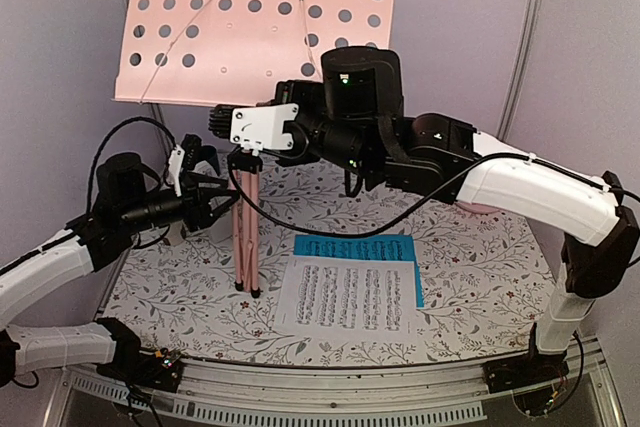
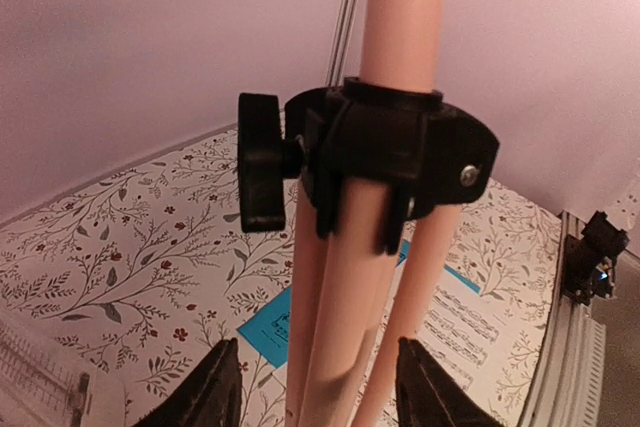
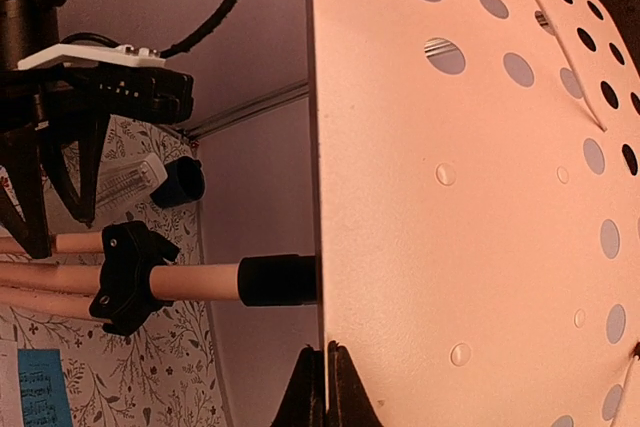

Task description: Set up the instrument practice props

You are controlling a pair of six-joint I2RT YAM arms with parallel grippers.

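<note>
The pink music stand (image 1: 250, 27) stands upright at the back left, its perforated desk facing forward. My right gripper (image 3: 325, 387) is shut on the desk's lower edge (image 1: 222, 112). My left gripper (image 2: 315, 387) straddles the tripod legs (image 2: 340, 307) just below the black collar (image 2: 390, 147). It is open, with a clear gap at its left finger (image 2: 215, 392). The white sheet (image 1: 345, 297) lies flat on the table, overlapping the blue sheet (image 1: 355, 247). The clear plastic box sits behind the stand and is partly hidden.
A dark blue cup (image 3: 180, 182) lies beside the plastic box near the back wall. A pink plate (image 1: 482, 209) peeks out under my right arm. The floral tablecloth (image 1: 470, 287) covers the table, and a metal rail (image 1: 350, 387) runs along the near edge.
</note>
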